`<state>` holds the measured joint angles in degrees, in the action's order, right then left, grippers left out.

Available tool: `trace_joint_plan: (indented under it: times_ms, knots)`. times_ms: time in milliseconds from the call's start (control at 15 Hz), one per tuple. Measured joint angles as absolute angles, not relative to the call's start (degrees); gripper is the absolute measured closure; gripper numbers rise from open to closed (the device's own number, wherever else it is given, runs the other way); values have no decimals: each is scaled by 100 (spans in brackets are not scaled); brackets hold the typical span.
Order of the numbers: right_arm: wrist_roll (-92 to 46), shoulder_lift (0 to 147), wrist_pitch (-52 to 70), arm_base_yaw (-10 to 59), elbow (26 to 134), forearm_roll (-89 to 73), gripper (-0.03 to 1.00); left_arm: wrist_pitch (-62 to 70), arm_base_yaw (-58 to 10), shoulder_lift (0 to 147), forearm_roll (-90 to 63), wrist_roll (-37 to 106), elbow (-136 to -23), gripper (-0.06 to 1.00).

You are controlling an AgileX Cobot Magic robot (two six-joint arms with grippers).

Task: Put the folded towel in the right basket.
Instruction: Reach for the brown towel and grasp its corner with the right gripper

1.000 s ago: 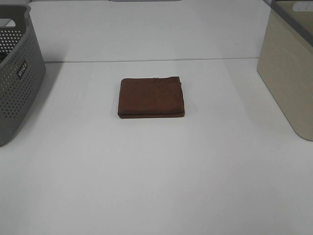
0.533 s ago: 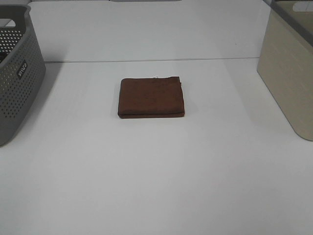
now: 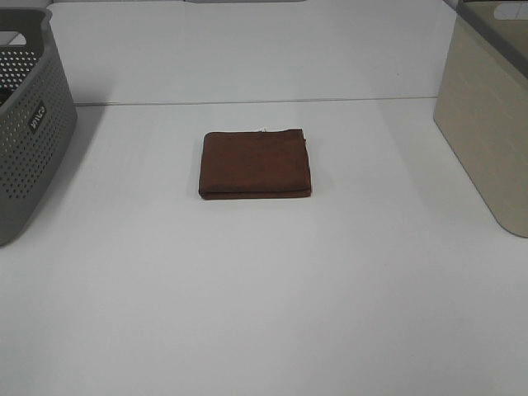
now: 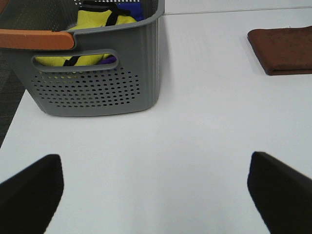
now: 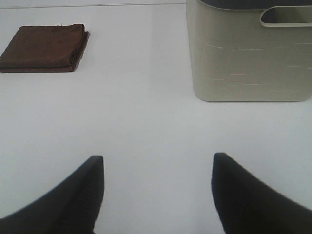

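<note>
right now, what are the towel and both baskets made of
Towel: brown fabric, matte, napped, probably terry or microfibre; soft folded edges. Left basket: grey moulded plastic, perforated walls. Right basket: beige matte plastic, apparently, with scored panel lines.

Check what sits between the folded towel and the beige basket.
Nothing: only bare white table between the towel and the beige basket, clearest in the right wrist view; the exterior high view agrees.

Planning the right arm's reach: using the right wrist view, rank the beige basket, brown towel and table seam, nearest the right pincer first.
1. Beige basket, at the right.
2. Brown towel, mid-table.
3. Table seam, behind both.
</note>
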<state>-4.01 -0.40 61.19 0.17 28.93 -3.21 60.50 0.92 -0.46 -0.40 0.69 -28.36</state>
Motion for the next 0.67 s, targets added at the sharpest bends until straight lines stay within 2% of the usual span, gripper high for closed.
trace_joint_plan:
  times_ms: [667]
  knots:
    - [-401, -40, 6119, 17, 2893, -321, 36, 6050, 92, -46, -40, 69, -2836, -3]
